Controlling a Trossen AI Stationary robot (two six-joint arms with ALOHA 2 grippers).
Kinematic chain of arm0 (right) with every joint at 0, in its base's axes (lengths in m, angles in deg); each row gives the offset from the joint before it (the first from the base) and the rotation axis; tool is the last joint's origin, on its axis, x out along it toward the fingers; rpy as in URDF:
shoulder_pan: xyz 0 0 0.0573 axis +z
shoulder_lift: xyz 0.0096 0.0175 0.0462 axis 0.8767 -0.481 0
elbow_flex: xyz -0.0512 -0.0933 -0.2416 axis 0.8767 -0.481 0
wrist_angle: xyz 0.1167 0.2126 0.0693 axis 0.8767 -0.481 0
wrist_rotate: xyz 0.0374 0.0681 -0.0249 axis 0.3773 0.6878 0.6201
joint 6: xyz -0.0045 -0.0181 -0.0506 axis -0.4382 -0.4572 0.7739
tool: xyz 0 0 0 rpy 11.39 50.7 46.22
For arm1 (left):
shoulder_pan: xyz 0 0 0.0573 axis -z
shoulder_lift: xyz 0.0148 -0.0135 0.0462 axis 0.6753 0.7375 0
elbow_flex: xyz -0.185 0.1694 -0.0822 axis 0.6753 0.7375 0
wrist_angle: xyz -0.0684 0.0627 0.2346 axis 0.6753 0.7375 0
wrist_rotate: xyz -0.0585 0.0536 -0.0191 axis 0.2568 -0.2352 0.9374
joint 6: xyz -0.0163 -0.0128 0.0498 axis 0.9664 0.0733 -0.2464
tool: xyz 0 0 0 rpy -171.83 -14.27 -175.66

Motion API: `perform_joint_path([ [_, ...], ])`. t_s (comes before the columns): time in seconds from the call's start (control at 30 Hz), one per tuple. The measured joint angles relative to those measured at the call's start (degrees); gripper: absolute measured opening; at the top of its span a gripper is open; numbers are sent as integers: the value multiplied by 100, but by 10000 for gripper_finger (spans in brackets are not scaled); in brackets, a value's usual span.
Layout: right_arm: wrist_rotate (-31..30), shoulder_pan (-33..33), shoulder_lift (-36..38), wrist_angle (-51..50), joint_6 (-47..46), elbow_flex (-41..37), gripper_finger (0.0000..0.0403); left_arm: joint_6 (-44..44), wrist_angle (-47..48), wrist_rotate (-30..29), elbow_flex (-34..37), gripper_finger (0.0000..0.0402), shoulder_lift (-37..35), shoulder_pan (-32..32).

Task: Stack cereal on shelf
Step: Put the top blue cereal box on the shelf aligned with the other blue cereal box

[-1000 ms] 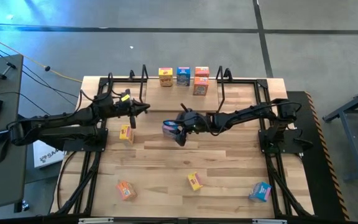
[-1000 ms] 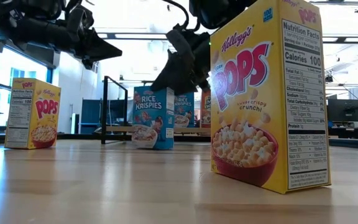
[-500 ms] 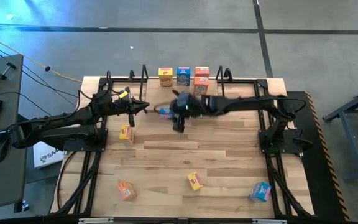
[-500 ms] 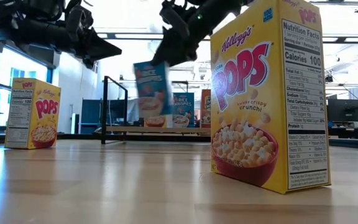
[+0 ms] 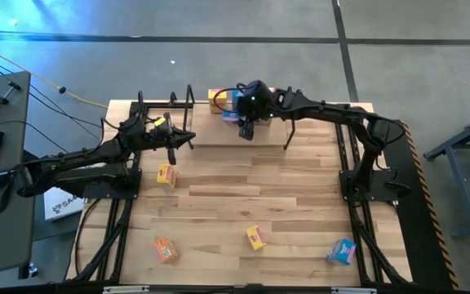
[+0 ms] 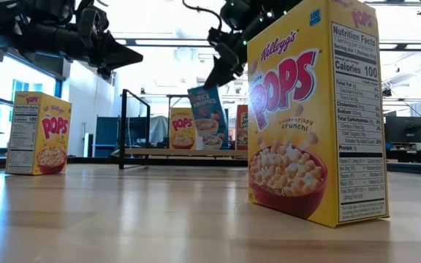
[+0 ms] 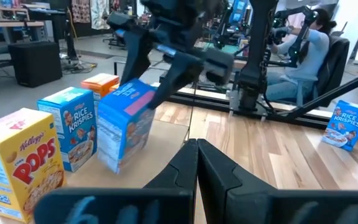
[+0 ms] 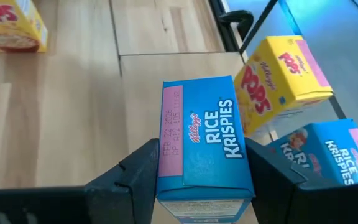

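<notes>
Dark and jointed, the left gripper [image 5: 188, 139] hovers near the shelf's [image 5: 219, 135] left end, fingers pressed together on nothing. Just right of it, the right gripper [image 5: 247, 114] reaches out over the pale wooden plank, clamping a blue Rice Krispies box [image 8: 202, 146], tilted in the air beside the yellow Pops box [image 8: 283, 73] already standing on the shelf with other cartons.

High view: the right gripper [image 5: 244, 117] hides most of the held blue Rice Krispies box [image 5: 232, 115]. Box print on the shelf [image 5: 219, 135] is unreadable in this view.
</notes>
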Motion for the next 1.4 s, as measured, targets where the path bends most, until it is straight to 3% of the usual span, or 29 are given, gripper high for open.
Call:
perform_joint_path([
  [0.43, 140, -261, -218, 200, 48, -62, 184, 39, 1, -22, 0, 0, 1, 0],
  [0.67, -131, -265, -254, 165, 61, -66, 185, 98, 8, -25, -2, 0, -9, 1],
  [1.0, -254, -327, -254, 166, -32, -66, 237, 139, 15, -25, -2, 0, -20, 2],
  [1.23, -361, -327, -251, 219, 10, -60, 236, 150, 16, -24, -2, 0, -20, 2],
  [1.4, -493, -213, -241, -513, 9, 481, 234, 161, 19, -24, -2, 0, -20, 2],
])
